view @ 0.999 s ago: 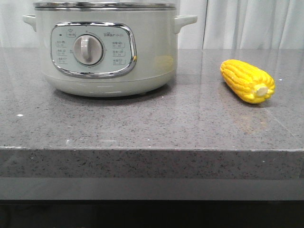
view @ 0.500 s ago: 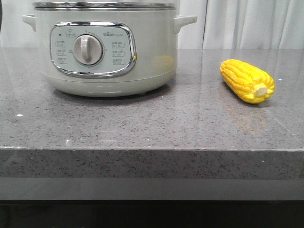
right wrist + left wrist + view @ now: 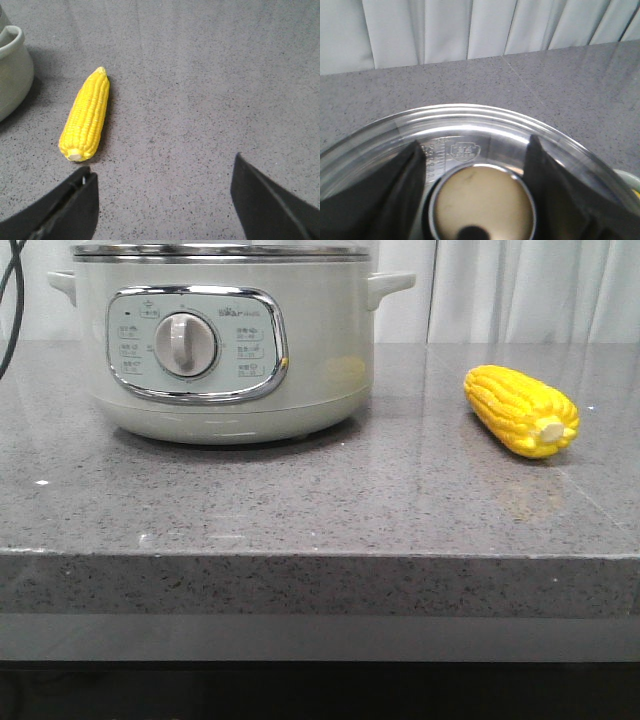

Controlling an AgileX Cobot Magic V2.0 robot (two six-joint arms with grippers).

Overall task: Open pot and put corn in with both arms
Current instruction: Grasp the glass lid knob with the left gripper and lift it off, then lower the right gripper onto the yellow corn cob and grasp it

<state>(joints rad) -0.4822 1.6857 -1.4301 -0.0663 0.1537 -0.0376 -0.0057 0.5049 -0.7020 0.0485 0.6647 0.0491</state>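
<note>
The pale-green pot [image 3: 220,340] stands at the back left of the counter with its steel-rimmed glass lid [image 3: 470,117] on. My left gripper [image 3: 476,145] is open above the lid, one dark finger on each side of the round cream lid knob [image 3: 482,200]; I cannot tell if they touch it. The yellow corn [image 3: 522,410] lies on the counter to the right of the pot, stub end towards the front. My right gripper [image 3: 162,165] is open and empty over bare counter, with the corn [image 3: 86,117] just ahead of one finger. Neither gripper shows in the front view.
The grey speckled counter [image 3: 300,510] ends in a front edge low in the front view. A white curtain [image 3: 520,290] hangs behind. A dark cable [image 3: 10,300] hangs at the top left. The pot's side handle [image 3: 12,45] is near the corn's tip.
A dark cable has come into the front view at the top left edge. The pot and the corn have not moved.
</note>
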